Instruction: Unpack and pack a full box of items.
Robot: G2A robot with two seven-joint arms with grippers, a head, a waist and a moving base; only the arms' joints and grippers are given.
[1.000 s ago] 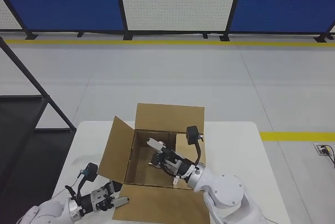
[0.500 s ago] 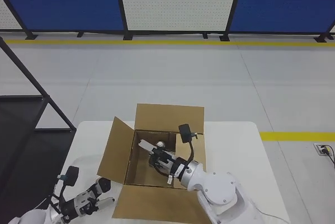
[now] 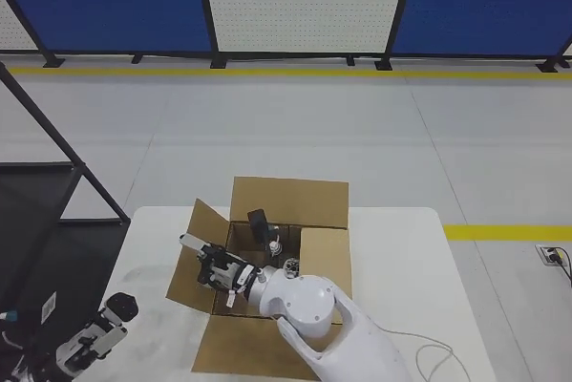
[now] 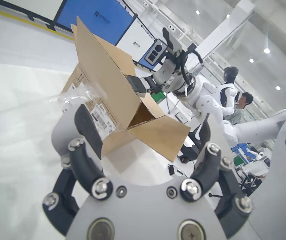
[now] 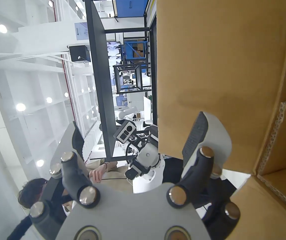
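White table (image 3: 410, 286) carries the open cardboard box (image 3: 290, 201) near its middle, with tabletop showing on both sides. The right end effector (image 5: 138, 123) hangs released at the box's left flap (image 3: 185, 282), the flap's free edge between its spread fingers. The left end effector (image 4: 145, 119) sits released and empty near the table's left front corner, well apart from the box.

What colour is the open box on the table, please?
The box is plain brown cardboard, seen best in the top view.
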